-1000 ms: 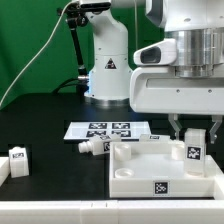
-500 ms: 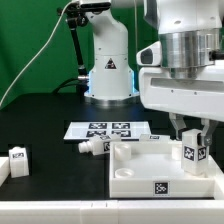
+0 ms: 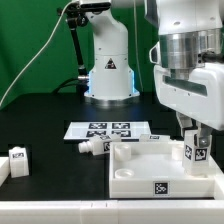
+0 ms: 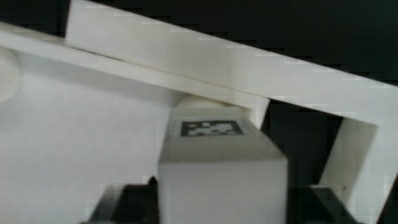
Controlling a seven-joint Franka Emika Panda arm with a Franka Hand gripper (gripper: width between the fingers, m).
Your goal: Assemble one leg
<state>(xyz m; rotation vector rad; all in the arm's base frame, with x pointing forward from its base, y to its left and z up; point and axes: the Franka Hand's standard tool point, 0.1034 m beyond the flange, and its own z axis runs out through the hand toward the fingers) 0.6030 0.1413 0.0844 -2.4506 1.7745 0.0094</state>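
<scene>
My gripper (image 3: 197, 138) is shut on a leg (image 3: 197, 150), a stubby white peg with a black-and-white tag. I hold it upright at the near right corner of the big white tray-like panel (image 3: 135, 162), in the exterior view's right. In the wrist view the leg (image 4: 222, 175) fills the space between my dark fingers (image 4: 135, 203), tag facing the camera, with the panel's rim (image 4: 196, 75) just beyond it. Whether the leg's lower end touches the panel is hidden.
Another leg (image 3: 92, 146) lies on the black table left of the panel, and one more (image 3: 18, 157) lies at the exterior view's far left. The marker board (image 3: 105, 129) lies behind the panel. A white robot base (image 3: 108, 70) stands at the back.
My gripper has turned in place with the leg in it, over the panel's right corner.
</scene>
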